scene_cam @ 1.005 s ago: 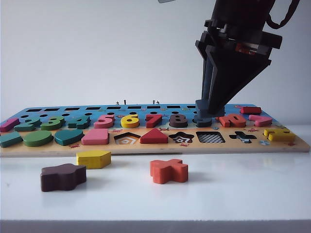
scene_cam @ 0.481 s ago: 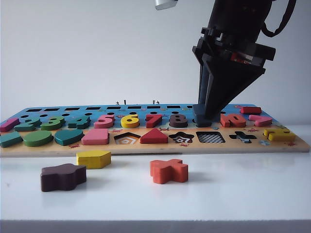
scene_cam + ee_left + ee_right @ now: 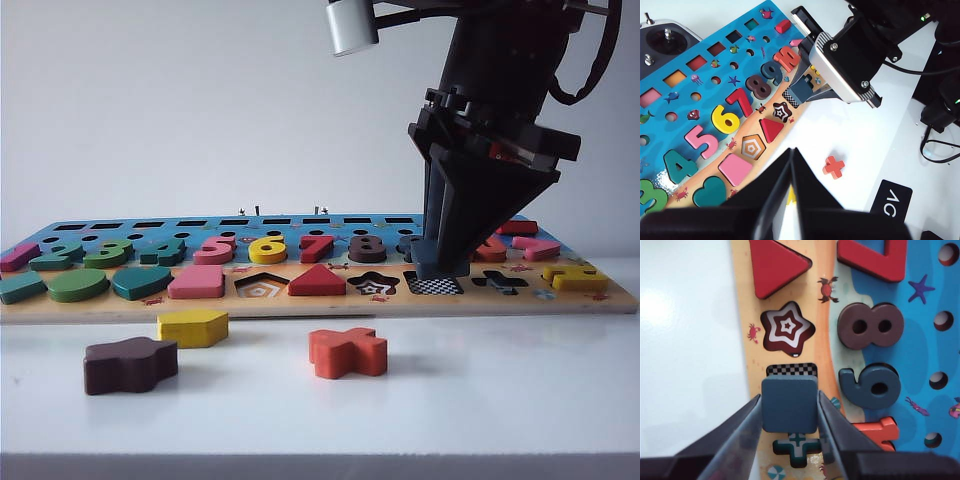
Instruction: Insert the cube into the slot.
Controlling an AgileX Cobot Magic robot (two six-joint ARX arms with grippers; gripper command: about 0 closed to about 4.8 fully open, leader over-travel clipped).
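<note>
Right tool [image 3: 790, 412] is clamping the flat navy wooden cube [image 3: 789, 405] just above the checkerboard square slot [image 3: 791, 369], overhanging toward the cross recess [image 3: 797, 444]—needs squaring before lowering; left tool [image 3: 790, 172], pinched empty, is hovering off-board.

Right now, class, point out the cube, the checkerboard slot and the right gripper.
cube [image 3: 789, 405], right wrist view, middle of its top face.
slot [image 3: 791, 369], right wrist view, visible strip of checkerboard floor.
right gripper [image 3: 789, 415], right wrist view, midway between fingertips, shut on the cube.

Black arms, tapered black jaws, black cables.
</note>
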